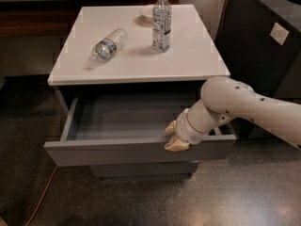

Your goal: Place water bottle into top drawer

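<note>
The water bottle is small and stubby, with a blue-green label. It lies on its side on the left part of the white cabinet top. The top drawer is pulled out and shows a bare grey inside. My gripper sits over the drawer's front edge, right of centre, far from the bottle. Its two tan fingers stand apart with the drawer's front edge between them. The white arm comes in from the right.
A taller, slimmer clear bottle stands upright at the back of the cabinet top, with a small white dish behind it. A dark cabinet stands to the right. An orange cable runs on the floor at left.
</note>
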Action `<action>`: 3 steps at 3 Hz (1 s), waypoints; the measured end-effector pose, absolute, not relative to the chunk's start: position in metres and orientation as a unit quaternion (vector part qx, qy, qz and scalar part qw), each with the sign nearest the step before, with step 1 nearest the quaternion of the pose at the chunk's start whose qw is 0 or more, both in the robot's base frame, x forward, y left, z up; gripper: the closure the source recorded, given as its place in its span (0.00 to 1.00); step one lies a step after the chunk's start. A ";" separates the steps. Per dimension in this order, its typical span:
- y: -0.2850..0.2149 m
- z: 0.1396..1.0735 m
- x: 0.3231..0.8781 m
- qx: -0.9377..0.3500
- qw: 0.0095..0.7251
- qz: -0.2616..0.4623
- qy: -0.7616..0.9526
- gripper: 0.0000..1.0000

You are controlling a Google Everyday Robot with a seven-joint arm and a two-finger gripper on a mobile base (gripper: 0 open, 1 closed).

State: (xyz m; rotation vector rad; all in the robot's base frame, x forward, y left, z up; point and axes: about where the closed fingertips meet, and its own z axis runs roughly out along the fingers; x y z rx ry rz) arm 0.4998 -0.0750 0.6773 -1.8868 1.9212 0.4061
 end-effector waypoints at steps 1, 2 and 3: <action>-0.075 0.677 0.500 -0.678 0.208 0.146 0.690 0.59; -0.071 0.691 0.503 -0.679 0.215 0.140 0.688 0.36; -0.064 0.724 0.516 -0.682 0.230 0.125 0.683 0.12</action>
